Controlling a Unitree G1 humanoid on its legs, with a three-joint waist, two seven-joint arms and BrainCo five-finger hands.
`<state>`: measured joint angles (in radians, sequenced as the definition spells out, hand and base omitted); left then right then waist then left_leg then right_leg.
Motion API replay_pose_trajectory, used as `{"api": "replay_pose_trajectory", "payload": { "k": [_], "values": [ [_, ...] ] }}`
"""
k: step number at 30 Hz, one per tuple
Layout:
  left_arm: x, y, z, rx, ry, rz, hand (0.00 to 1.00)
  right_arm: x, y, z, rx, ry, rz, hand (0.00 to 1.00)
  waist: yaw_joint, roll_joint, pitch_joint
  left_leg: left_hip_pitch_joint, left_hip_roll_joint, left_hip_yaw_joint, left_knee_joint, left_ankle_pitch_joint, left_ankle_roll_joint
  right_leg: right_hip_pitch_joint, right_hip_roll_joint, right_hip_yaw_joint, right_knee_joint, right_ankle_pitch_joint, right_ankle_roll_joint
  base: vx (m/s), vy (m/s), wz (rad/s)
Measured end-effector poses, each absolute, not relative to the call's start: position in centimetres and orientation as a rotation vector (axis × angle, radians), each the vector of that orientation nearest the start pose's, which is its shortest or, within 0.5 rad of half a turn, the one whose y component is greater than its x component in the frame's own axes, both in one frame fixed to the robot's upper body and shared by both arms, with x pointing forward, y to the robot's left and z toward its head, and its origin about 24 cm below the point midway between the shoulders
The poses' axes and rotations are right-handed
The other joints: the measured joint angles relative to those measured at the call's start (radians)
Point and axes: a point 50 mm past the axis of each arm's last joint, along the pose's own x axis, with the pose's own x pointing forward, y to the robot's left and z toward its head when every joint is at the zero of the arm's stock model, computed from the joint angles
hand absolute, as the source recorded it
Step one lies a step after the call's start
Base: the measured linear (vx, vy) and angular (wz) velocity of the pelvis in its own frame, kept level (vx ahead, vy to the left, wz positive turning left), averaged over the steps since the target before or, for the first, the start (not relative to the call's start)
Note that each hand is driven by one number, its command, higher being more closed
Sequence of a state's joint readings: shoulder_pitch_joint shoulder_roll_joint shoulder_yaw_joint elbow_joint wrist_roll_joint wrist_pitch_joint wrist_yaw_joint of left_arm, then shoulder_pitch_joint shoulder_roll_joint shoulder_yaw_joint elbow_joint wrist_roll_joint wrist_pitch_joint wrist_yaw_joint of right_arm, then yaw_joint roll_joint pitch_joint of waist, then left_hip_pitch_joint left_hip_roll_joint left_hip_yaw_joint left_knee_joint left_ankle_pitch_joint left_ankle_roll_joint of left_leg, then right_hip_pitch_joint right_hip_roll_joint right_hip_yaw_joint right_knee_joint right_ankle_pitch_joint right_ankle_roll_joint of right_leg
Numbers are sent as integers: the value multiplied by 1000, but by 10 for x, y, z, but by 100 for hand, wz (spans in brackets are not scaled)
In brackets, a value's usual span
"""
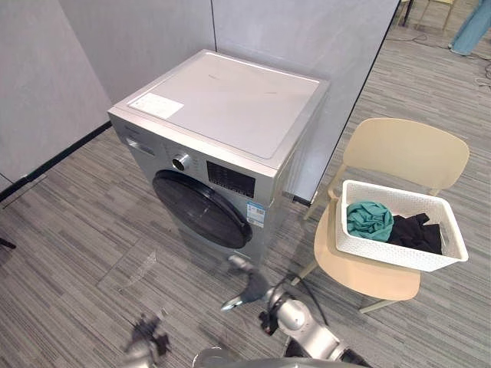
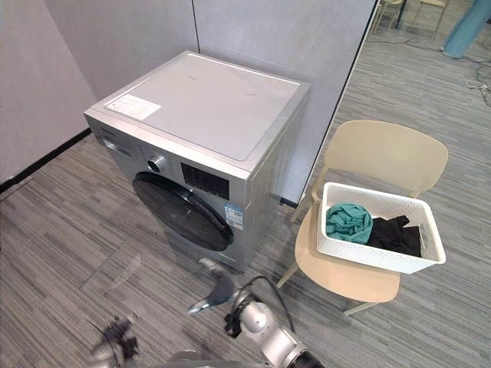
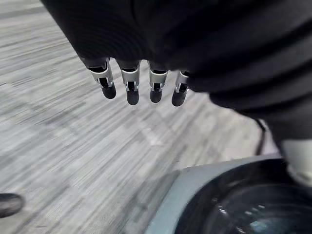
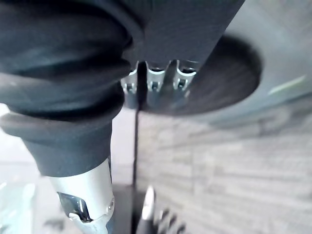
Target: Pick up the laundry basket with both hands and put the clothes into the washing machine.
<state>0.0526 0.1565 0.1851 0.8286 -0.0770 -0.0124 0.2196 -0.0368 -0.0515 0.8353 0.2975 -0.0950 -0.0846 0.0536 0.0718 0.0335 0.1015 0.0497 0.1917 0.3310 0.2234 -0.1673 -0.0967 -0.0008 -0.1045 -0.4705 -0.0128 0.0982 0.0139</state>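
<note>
You have the white perforated plastic laundry basket (image 1: 383,250), holding teal cloth (image 1: 370,218) and black cloth (image 1: 416,232), on the beige chair (image 1: 406,149) beside the silver front-loading washing machine (image 1: 222,115), while your left hand (image 3: 129,85) and right hand (image 1: 250,290) hang low, fingers relaxed and empty.

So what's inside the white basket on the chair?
In the white basket on the beige chair lie a crumpled teal garment towards the robot's left and a black garment beside it. Anything beneath those two is covered by them.
</note>
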Motion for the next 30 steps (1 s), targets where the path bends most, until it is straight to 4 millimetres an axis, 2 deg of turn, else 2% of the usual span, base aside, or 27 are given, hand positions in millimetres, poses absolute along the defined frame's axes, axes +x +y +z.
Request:
{"api": "replay_pose_trajectory", "payload": {
  "k": [1,2,3,4,5,6,8,9,10,11,12,13,15,17,18,20,21,23,27,30],
  "values": [
    [153,225,-117,65,779,428,0,168,27,-20,-212,160,940,0,9,13,-1,-7,-6,-15,1,0,0,-2,-10,-7,-4,7,7,-46,80,16],
    [156,211,-117,43,763,389,0,169,29,-20,-206,159,949,0,15,17,1,-9,-14,-22,1,0,1,-3,-15,-9,-4,10,9,-98,123,16],
    [155,183,-120,-25,768,322,0,172,33,-17,-196,154,963,0,27,18,1,-15,-21,-33,4,-5,10,-5,-23,-11,-3,15,12,-145,108,13],
    [151,174,-122,-63,782,301,0,176,36,-15,-198,147,965,0,26,14,4,-26,-22,-43,9,-13,22,-7,-25,-18,4,15,12,-167,104,15],
    [148,171,-123,-81,789,298,0,178,36,-13,-204,139,964,0,26,10,6,-37,-24,-53,16,-18,26,-13,-28,-22,11,12,15,-176,66,25],
    [145,172,-121,-99,786,300,0,192,36,-7,-233,104,951,0,28,-2,24,-86,-26,-75,50,-26,29,-48,-40,-36,39,6,14,-166,46,27],
    [151,176,-115,-99,745,307,0,209,30,-2,-259,86,902,0,31,-11,52,-122,-29,-94,77,-31,29,-73,-53,-49,65,1,8,-139,29,27],
    [158,179,-107,-105,700,310,0,225,23,2,-290,77,847,0,40,-13,73,-153,-33,-107,99,-32,29,-100,-64,-53,88,0,6,-187,41,28],
    [170,181,-97,-109,638,309,0,247,9,8,-350,51,742,0,58,-11,99,-200,-37,-119,123,-32,29,-140,-80,-59,117,-2,3,-227,47,41],
    [180,182,-86,-109,578,305,0,271,-7,18,-401,24,634,0,58,-7,129,-240,-50,-139,142,-31,30,-165,-99,-76,136,-2,3,-206,35,41],
    [184,182,-81,-110,554,301,0,282,-16,24,-422,12,581,0,58,-1,146,-255,-58,-146,146,-30,31,-179,-110,-80,142,-2,3,-188,57,44],
    [191,180,-71,-123,504,291,0,305,-34,39,-483,-25,465,0,59,21,181,-292,-79,-155,146,-30,32,-210,-130,-88,148,-2,3,-155,73,29],
    [197,178,-61,-125,455,273,0,324,-51,54,-531,-56,367,0,62,39,207,-325,-93,-166,142,-22,37,-234,-144,-98,144,-2,3,-128,70,21],
    [206,175,-46,-124,380,244,0,348,-72,76,-564,-79,243,0,78,41,255,-347,-98,-173,144,11,46,-251,-158,-111,154,28,-7,-48,34,18],
    [209,173,-43,-132,366,233,0,353,-77,82,-562,-84,214,0,81,43,264,-353,-98,-178,146,14,47,-252,-158,-116,156,28,-8,-14,13,22],
    [214,164,-32,-155,312,194,0,370,-87,115,-548,-151,113,0,84,44,287,-390,-95,-191,161,25,57,-278,-162,-131,172,32,-12,17,5,17],
    [215,161,-30,-158,303,184,0,373,-88,124,-541,-172,97,0,86,44,289,-400,-94,-190,166,26,59,-288,-162,-131,177,34,-12,44,19,0],
    [220,156,-20,-172,263,165,0,385,-90,156,-531,-249,34,0,88,45,316,-412,-89,-186,179,30,65,-303,-165,-130,194,32,-14,74,40,-3],
    [228,153,-5,-200,192,156,0,394,-99,194,-559,-339,-51,0,104,50,335,-436,-88,-187,182,30,66,-332,-173,-135,217,21,-17,58,37,3],
    [232,145,5,-212,149,128,0,400,-103,213,-608,-358,-86,0,104,64,356,-462,-87,-196,195,30,65,-344,-175,-148,222,18,-17,46,39,9]
  ]
}}
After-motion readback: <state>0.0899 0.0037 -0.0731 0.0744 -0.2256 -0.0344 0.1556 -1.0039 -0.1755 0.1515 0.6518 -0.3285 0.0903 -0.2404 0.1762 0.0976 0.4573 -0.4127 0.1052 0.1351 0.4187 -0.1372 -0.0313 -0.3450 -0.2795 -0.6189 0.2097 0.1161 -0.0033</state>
